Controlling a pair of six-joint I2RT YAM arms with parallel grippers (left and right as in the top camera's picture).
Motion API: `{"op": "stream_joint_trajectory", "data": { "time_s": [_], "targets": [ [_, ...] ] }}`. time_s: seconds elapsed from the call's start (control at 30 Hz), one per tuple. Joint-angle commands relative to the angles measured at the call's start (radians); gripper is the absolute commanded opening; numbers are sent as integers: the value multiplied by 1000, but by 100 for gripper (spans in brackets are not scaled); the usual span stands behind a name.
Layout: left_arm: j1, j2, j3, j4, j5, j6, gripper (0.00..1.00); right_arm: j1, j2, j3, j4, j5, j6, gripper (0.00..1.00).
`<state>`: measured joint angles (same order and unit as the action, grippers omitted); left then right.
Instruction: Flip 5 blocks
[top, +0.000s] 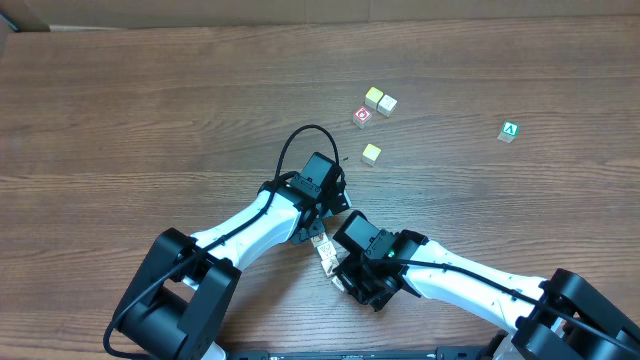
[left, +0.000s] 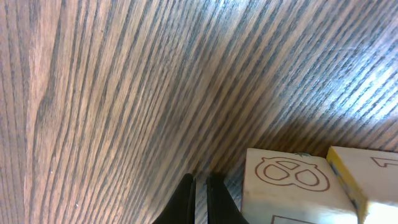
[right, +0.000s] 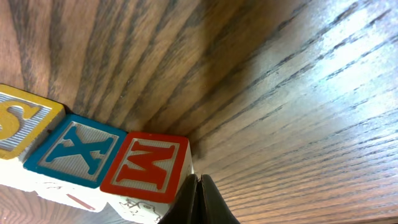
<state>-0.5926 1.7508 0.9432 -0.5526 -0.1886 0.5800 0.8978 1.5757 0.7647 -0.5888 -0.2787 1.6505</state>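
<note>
Several blocks (top: 326, 254) lay in a row on the worktop (top: 150, 90), lower centre of the overhead view, between your two jaws, both closed and empty. How many stood flipped could not be told.

Table (top: 150, 100): brown wood with dark lines, a little shiny where the light hits.
Drawing block (left: 286, 180): pale bare wood, smooth, with thin brown lines on it.
M block (right: 149, 165): wood, red paint, tiny ridges behind the letter.
X block (right: 78, 149): wood, blue paint, same tiny ridges.
Left gripper (left: 200, 186): black, dull.
Left arm (top: 240, 225): white, smooth, looks like plastic.
</note>
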Motion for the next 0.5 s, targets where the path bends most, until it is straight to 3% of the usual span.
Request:
{"op": "stream_joint_trajectory", "data": {
  "time_s": [0.0,0.47],
  "targets": [
    [-16,27,-24,-24,100,26,4,-1,-2,20,66,77,34,4],
    [-16,27,-24,-23,100,26,4,-1,-2,20,89,97,161,4]
  ]
}}
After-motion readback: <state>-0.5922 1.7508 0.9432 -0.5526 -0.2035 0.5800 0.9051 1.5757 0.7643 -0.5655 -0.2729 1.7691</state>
